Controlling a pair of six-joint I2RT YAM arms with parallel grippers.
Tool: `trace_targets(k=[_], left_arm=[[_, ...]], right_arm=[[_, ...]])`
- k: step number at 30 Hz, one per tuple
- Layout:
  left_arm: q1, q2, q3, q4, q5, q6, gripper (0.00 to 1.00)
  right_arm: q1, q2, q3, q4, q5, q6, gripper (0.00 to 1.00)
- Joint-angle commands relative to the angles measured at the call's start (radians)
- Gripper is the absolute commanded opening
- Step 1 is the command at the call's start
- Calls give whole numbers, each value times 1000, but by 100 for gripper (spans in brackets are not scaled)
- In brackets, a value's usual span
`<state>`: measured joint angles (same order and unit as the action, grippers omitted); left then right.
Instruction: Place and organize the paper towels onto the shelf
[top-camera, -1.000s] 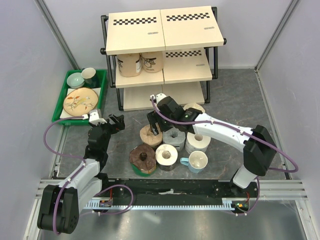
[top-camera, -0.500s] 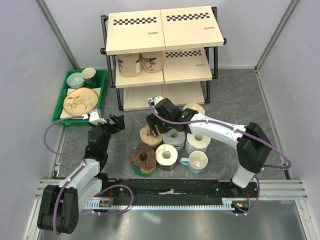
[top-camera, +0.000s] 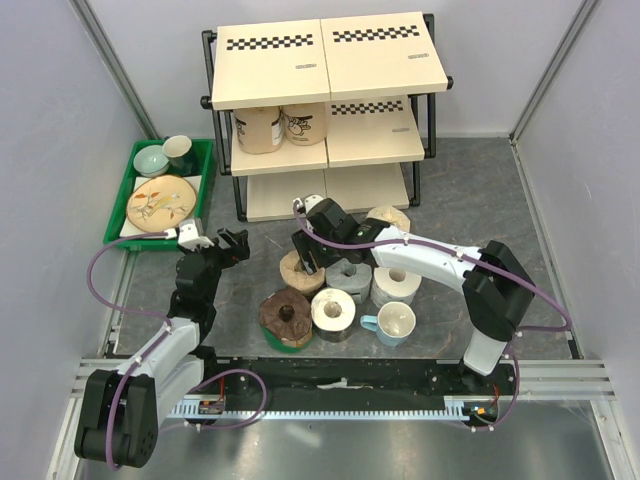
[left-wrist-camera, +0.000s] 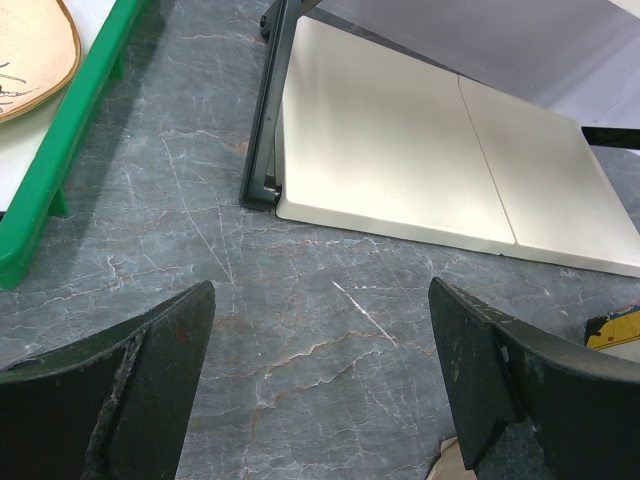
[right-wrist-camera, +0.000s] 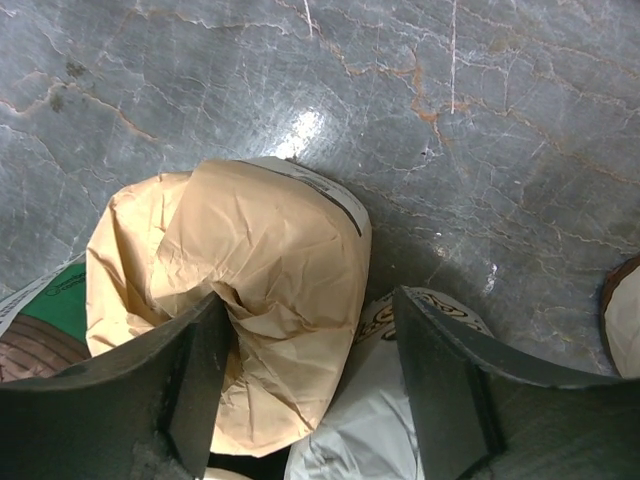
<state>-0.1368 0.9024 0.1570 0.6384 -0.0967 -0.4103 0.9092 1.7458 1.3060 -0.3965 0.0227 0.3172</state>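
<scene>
The shelf (top-camera: 325, 60) stands at the back with two cream rolls (top-camera: 280, 126) on its middle tier's left side. Several rolls cluster on the floor: tan (top-camera: 296, 274), grey (top-camera: 350, 277), white (top-camera: 398, 284), cream (top-camera: 389, 214), dark brown (top-camera: 285, 314) and another white (top-camera: 333, 310). My right gripper (top-camera: 310, 256) is open, low over the tan roll (right-wrist-camera: 260, 280). One finger (right-wrist-camera: 180, 380) sits in its crumpled core and the other (right-wrist-camera: 450, 390) is over the grey roll (right-wrist-camera: 380, 440). My left gripper (top-camera: 226, 245) is open and empty above bare floor (left-wrist-camera: 320, 370), facing the shelf's bottom board (left-wrist-camera: 400, 160).
A white mug with a blue handle (top-camera: 394, 323) stands beside the front rolls. A green tray (top-camera: 135, 200) with a plate and bowls sits left of the shelf; its edge shows in the left wrist view (left-wrist-camera: 70, 130).
My right gripper has moved slightly left and down onto the tan roll. The left arm has not moved.
</scene>
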Motion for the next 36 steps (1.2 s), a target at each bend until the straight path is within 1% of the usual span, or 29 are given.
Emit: trace_targets(k=[1,8,9,11,16,21,29,30,31,34,36], left_arm=[[0,-8,1,46,-14,-22,95],[0,-8,1,44,-12,-22,95],[0,-8,1,44,-14,-22,95],[0,-8,1,44,-15,-22,95],[0,-8,1,46,-14,-22,95],[0,-8,1,44,-14,-22,95],[0,-7,4,43,-14,-22,95],[0,-5,4,41,-15,-22,95],[0,-5,4,41,-14,-22,95],[0,-5,4,43,-14,-22,95],[0,-5,4,41,-15,-24,95]], right_arm=[[-3,18,22,-5,-3,2,70],[-3,21,29,-4,5,10,54],[-3,18,30,-1,8,13,51],[-4,8,35,-1,19,14,49],[-16,-35,58,1,11,26,47],[-59,-97,85,4,10,57,46],[-139,-219,133,36,83,105,47],[-142,-248,139,44,100,112,47],[-148,-262,144,45,167,114,46],[-158,-314,164,53,297,118,46],[-167,-341,179,61,341,120,46]])
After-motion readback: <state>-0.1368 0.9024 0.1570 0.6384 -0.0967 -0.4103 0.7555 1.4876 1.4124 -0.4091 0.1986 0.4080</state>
